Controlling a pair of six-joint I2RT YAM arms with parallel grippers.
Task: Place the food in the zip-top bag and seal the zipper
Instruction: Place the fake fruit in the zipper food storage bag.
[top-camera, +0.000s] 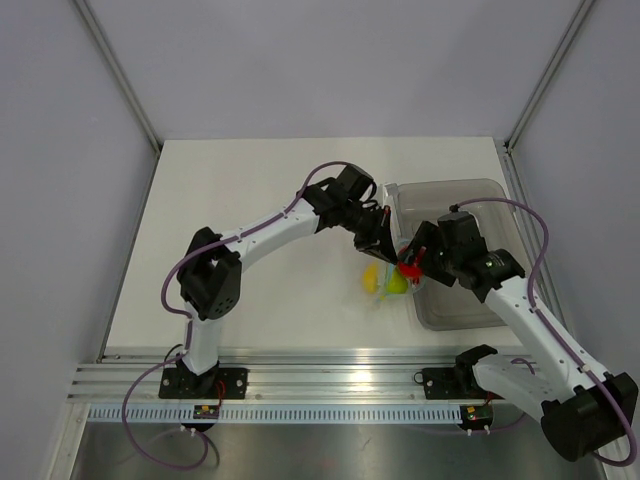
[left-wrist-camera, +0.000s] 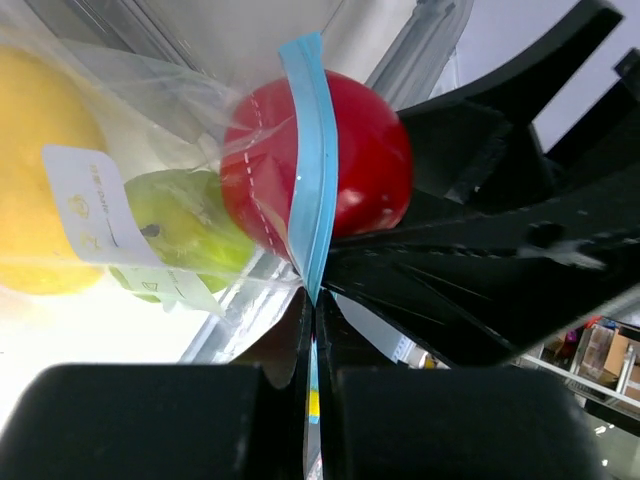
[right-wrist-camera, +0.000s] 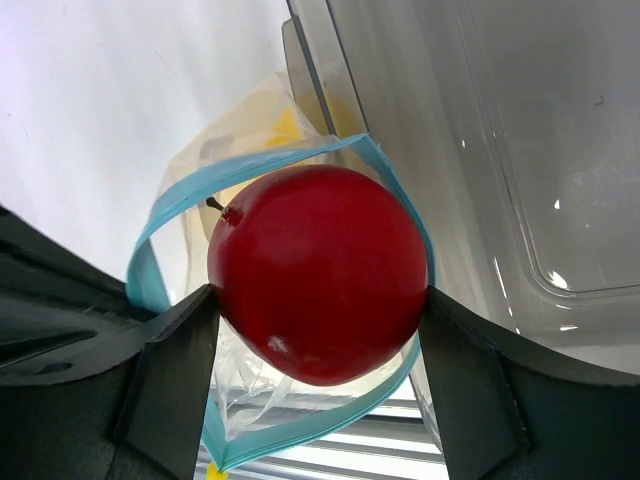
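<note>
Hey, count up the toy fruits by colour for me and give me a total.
Yellow toy fruit: 1
Yellow-green toy fruit: 1
Red toy apple: 1
Total: 3

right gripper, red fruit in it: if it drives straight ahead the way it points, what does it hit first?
Probably the zip-top bag at its open mouth: the zipper loops round the red fruit in the right gripper, so the fruit would enter and likely meet the yellow-green fruit behind. Depth unclear.
</note>
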